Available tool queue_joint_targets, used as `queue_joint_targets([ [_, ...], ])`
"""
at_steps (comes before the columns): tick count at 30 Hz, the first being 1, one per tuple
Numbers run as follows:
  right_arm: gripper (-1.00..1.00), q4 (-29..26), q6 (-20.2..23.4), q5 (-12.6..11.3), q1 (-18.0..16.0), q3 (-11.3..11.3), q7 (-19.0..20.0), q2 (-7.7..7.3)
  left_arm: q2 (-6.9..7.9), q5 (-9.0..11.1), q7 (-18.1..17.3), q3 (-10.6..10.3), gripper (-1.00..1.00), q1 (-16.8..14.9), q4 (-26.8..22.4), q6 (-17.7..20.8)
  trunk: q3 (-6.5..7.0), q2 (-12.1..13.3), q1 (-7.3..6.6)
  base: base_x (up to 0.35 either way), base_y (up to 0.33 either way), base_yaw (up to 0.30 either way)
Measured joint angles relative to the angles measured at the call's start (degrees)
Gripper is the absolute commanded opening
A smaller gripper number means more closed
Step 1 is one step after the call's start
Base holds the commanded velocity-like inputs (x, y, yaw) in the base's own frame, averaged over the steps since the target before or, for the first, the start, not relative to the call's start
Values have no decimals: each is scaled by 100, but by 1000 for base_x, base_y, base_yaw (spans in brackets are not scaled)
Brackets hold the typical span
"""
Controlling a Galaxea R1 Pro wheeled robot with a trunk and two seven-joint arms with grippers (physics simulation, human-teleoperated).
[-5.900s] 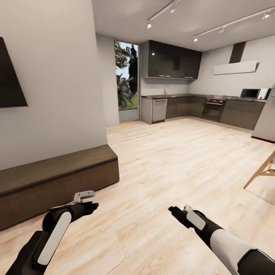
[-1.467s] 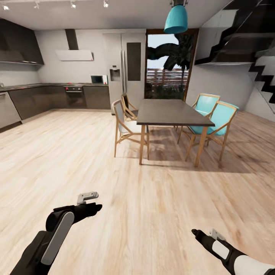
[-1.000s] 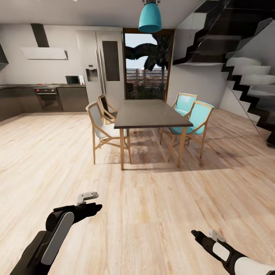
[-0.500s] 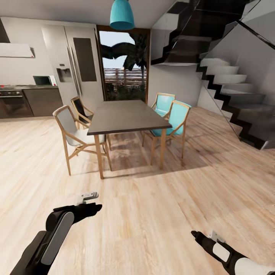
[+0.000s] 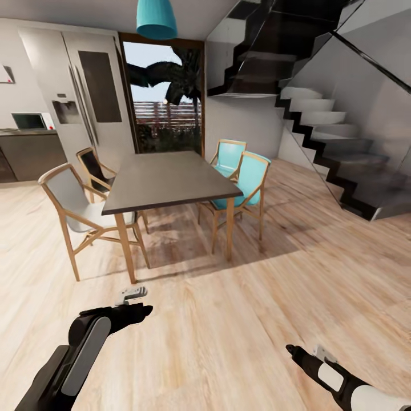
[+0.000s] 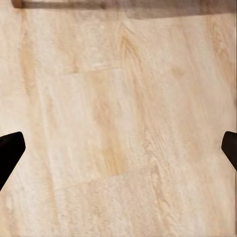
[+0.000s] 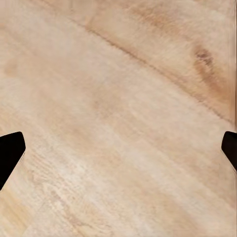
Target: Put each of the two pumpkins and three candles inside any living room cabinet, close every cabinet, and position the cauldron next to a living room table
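Left tool (image 5: 145, 310) hangs low over the pale wood floor (image 5: 240, 319), pointing ahead, and in its wrist view the two dark fingertips (image 6: 10, 150) sit far apart at the edges with bare planks between them: spread wide, gripping nothing. Right tool (image 5: 292, 349) is out over the same floor, lower and further to the right, its fingertips (image 7: 10, 150) equally parted in its wrist view, released as well, hands empty on both sides.

Ahead of the left tool stands a dining surface (image 5: 165, 177) with a dark top and light wooden legs, its top bare. A grey-seated wooden chair (image 5: 77, 208) sits on its left side, a darker one (image 5: 94, 168) behind that. Two turquoise chairs (image 5: 245, 180) are tucked on the right side. A turquoise pendant lamp (image 5: 155, 18) hangs above.

Further back there's a tall double-door fridge (image 5: 80, 97), a glass door (image 5: 165, 97) with greenery outside, and a microwave (image 5: 28, 121) on a dark kitchen counter (image 5: 28, 151) far left. A dark staircase (image 5: 337, 131) climbs on the right.

Pumpkins, candles, cabinet, cauldron: I can't spot any of them from here.
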Motion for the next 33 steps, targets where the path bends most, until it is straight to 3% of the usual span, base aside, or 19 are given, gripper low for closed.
queue_joint_targets([
  [18,100,9,-18,-3,8,0,-11,0,0,2,0,-4,100,0,0,4,0,0,0,317,-23,-297],
  [33,100,10,-18,-3,7,1,-19,1,1,7,0,-5,100,1,1,4,0,0,1,265,-205,-300],
])
